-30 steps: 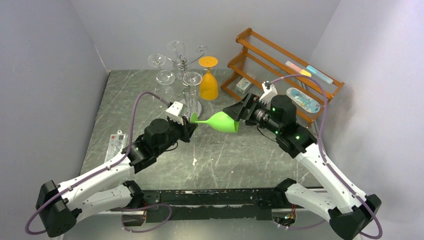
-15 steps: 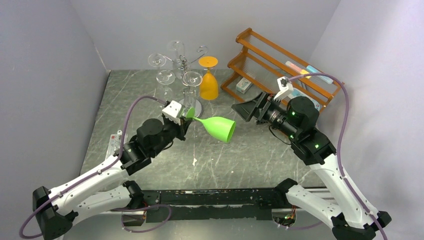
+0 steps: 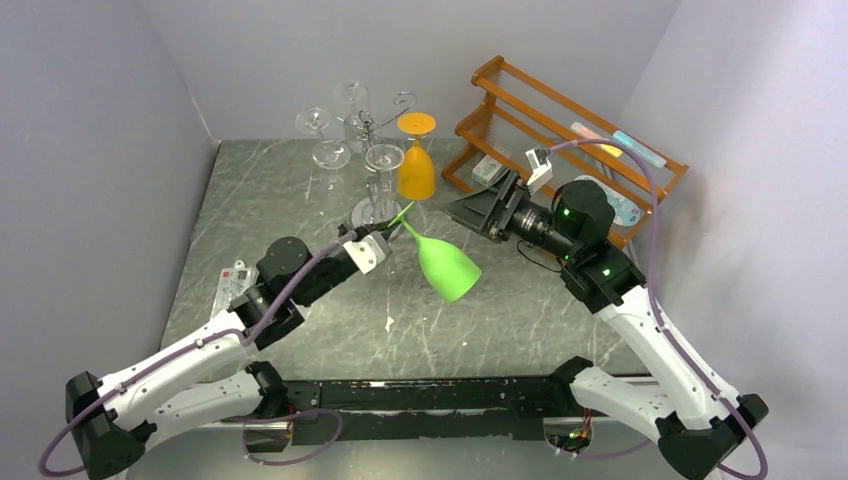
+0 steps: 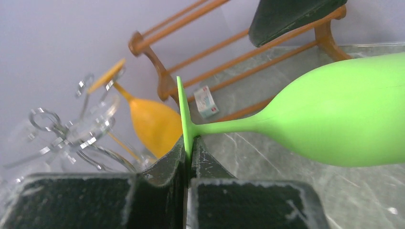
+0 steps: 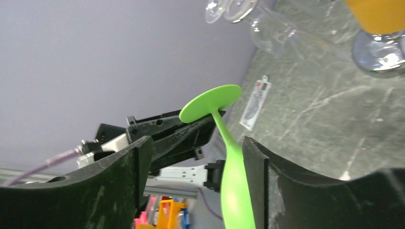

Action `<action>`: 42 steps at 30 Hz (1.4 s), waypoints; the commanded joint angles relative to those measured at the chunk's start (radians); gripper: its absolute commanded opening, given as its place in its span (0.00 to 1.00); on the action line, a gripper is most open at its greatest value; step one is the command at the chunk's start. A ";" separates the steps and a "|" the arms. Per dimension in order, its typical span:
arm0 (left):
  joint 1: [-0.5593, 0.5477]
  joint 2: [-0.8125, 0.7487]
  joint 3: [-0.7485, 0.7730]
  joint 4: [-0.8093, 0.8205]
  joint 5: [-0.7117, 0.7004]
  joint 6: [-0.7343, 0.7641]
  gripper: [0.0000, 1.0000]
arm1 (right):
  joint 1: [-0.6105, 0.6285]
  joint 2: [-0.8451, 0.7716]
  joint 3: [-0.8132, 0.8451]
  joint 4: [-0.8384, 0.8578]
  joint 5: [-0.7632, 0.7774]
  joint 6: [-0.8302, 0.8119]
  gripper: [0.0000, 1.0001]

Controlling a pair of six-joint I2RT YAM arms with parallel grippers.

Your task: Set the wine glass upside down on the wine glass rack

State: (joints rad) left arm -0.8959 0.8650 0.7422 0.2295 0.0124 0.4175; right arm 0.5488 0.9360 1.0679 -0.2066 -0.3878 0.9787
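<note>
My left gripper [image 3: 390, 224] is shut on the flat foot of a green wine glass [image 3: 445, 268] and holds it above the table, foot up and bowl slanting down to the right. In the left wrist view its jaws pinch the thin foot [image 4: 184, 119] and the bowl [image 4: 334, 119] fills the right side. My right gripper [image 3: 470, 211] is open and empty, just right of the glass, which shows between its fingers in the right wrist view [image 5: 234, 176]. The chrome wine glass rack [image 3: 372, 128] stands at the back with clear glasses and an orange glass [image 3: 416, 160] hanging upside down.
An orange-brown wooden slatted shelf [image 3: 560, 130] with small packets stands at the back right. A flat packet [image 3: 232, 287] lies on the table at the left. Grey walls close in the left, back and right sides.
My left gripper has turned the green glass from lying level to slanting bowl-down and raised it higher. My right gripper rose and closed a little.
</note>
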 commanded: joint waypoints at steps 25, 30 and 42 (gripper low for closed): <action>-0.011 0.175 0.169 0.077 0.167 0.744 0.05 | -0.004 0.210 0.193 -0.090 -0.065 0.253 0.31; -0.012 0.196 0.182 0.057 0.173 0.769 0.05 | -0.004 0.239 0.215 -0.127 -0.078 0.237 0.29; -0.011 0.199 0.153 0.059 0.148 0.630 0.58 | -0.005 0.187 0.238 -0.207 0.087 0.180 0.00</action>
State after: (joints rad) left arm -0.9012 1.0737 0.8906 0.2684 0.1505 1.1172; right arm 0.5472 1.1713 1.2659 -0.3626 -0.3981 1.1950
